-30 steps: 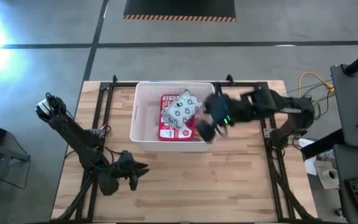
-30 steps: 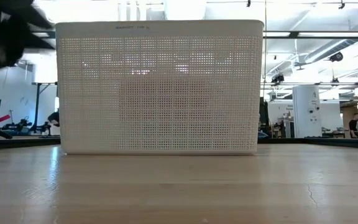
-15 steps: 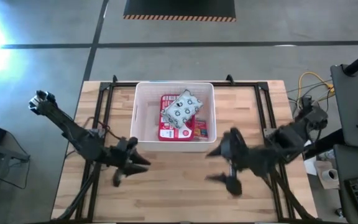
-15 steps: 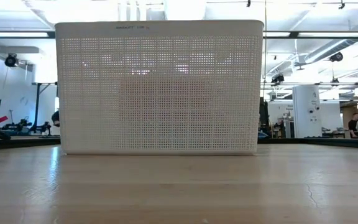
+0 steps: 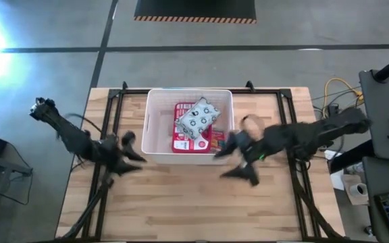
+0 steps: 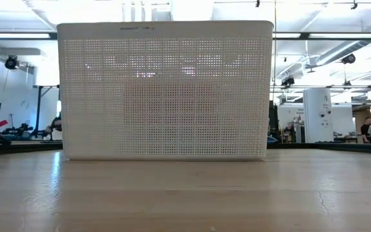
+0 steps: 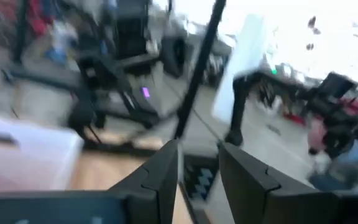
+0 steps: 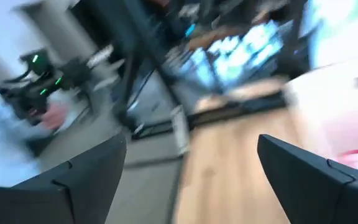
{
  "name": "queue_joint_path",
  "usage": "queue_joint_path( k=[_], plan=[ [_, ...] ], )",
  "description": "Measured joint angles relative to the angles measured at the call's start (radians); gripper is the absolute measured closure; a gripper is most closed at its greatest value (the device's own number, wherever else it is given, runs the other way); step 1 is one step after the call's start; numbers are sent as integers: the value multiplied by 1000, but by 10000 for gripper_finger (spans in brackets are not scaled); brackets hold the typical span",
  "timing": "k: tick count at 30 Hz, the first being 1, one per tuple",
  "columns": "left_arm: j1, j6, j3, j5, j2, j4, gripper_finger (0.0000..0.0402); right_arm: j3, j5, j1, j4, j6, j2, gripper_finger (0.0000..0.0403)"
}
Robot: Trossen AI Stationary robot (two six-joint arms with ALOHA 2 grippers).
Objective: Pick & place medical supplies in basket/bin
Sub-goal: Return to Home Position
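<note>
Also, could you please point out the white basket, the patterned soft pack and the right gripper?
white basket (image 5: 157, 125): high view, bare floor at left.
patterned soft pack (image 5: 198, 117): high view, middle of top.
right gripper (image 5: 227, 164): high view, midway between fingertips.

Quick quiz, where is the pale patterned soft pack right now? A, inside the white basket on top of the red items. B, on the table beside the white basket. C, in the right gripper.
A: the high view shows the soft pack lying in the white basket on the red first-aid case; the left gripper and right gripper are outside it.
</note>
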Motion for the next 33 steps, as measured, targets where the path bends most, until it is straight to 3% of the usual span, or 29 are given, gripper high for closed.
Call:
queue_joint_path(
  k=[6, 8, 11, 13, 15, 17, 20, 26, 29, 33],
  plan=[
    [105, 24, -99, -1, -274, -45, 325, -245, 210, -17, 1, -44, -321, 49],
    [117, -73, -132, -9, -350, -150, 335, -331, 217, -17, 15, 18, -384, 49],
    [108, -364, -179, 8, -442, -296, 342, -444, 198, 5, 120, 65, -418, 49],
    [84, -477, -245, 109, -466, -371, 347, -493, 190, 22, 192, 66, -422, 49],
    [65, -530, -292, 138, -472, -430, 356, -511, 177, 26, 222, 58, -435, 49],
    [62, -585, -332, 110, -455, -556, 367, -516, 186, 21, 212, 48, -449, 49],
    [64, -694, -384, -45, -414, -630, 385, -520, 194, 3, 192, 24, -471, 49],
    [94, -692, -451, -235, -370, -542, 401, -509, 194, -48, 173, -70, -551, 49],
    [168, -661, -468, -247, -326, -447, 401, -509, 194, -87, 169, -92, -577, 49],
    [310, -436, -501, -159, -258, -104, 401, -509, 193, -138, 154, -98, -589, 49]
  ],
)
